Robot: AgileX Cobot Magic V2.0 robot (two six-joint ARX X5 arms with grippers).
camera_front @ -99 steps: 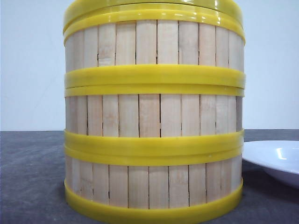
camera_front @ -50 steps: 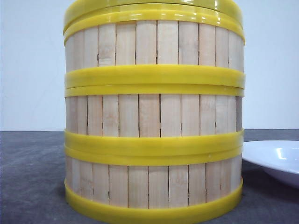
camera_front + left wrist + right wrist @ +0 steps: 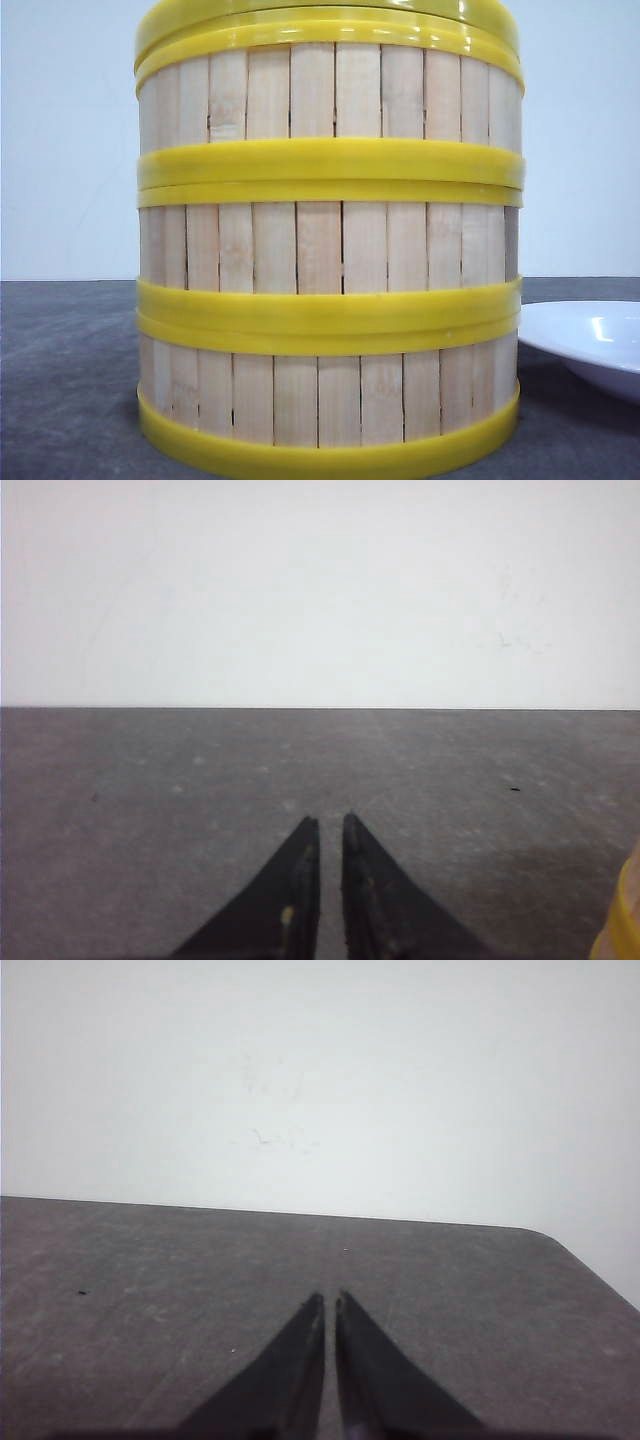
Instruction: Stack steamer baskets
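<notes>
Your left end effector (image 3: 324, 880) is closed, its two black tips nearly touching, and it holds nothing. It sits low over the dark table (image 3: 150, 780). Your right end effector (image 3: 328, 1360) is closed and empty too, over its own part of the table. Neither one touches a basket.

The three steamer baskets (image 3: 330, 250) stand on the table in one straight tower, right in front of the front camera. A yellow lid (image 3: 330, 15) seems to sit on top. A white plate (image 3: 590, 345) lies just beside the tower.

The stacking looks done. If you swing an arm inward, you could bump the tower and knock it over onto the plate.
</notes>
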